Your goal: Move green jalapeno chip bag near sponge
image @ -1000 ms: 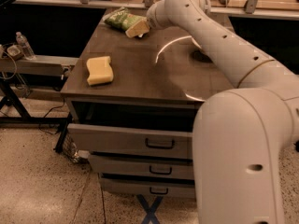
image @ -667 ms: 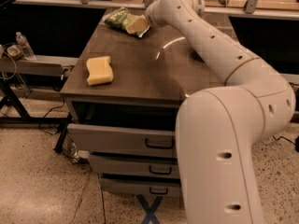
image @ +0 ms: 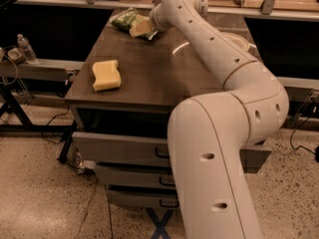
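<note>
The green jalapeno chip bag [image: 125,19] lies at the far left corner of the dark table top [image: 164,78]. The pale yellow sponge [image: 106,75] lies near the table's front left edge, well apart from the bag. My gripper [image: 141,28] is at the far end of the table, reaching down onto the right end of the bag and covering part of it. My white arm stretches across the right half of the table.
A white bowl [image: 237,39] sits at the table's right side, mostly hidden behind my arm. Drawers [image: 119,146] are under the table top. A water bottle [image: 25,48] stands on a low bench at the left. A counter runs along the back.
My arm has reached further toward the far left corner, and the gripper has come down against the chip bag. The sponge and bag have not moved.
</note>
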`<control>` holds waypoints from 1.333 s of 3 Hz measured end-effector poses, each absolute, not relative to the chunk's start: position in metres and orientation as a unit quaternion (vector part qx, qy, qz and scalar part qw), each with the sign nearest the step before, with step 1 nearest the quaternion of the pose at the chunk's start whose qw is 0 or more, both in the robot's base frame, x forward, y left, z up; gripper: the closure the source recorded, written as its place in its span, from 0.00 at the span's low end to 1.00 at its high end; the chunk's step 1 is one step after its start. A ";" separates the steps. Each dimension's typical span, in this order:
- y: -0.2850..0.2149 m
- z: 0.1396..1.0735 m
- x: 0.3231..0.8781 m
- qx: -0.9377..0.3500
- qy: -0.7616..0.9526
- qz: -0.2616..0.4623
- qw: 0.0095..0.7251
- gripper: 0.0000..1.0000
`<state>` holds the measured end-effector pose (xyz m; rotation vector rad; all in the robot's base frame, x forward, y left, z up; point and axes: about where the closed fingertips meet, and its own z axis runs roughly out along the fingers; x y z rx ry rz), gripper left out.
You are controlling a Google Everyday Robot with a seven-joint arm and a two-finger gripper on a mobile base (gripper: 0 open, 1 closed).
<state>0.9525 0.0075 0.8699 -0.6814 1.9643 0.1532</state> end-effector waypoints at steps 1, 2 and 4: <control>0.017 0.864 0.951 -0.279 0.823 0.079 0.489 0.17; 0.026 0.857 0.950 -0.280 0.829 0.091 0.476 0.48; 0.033 0.865 0.940 -0.297 0.826 0.091 0.471 0.95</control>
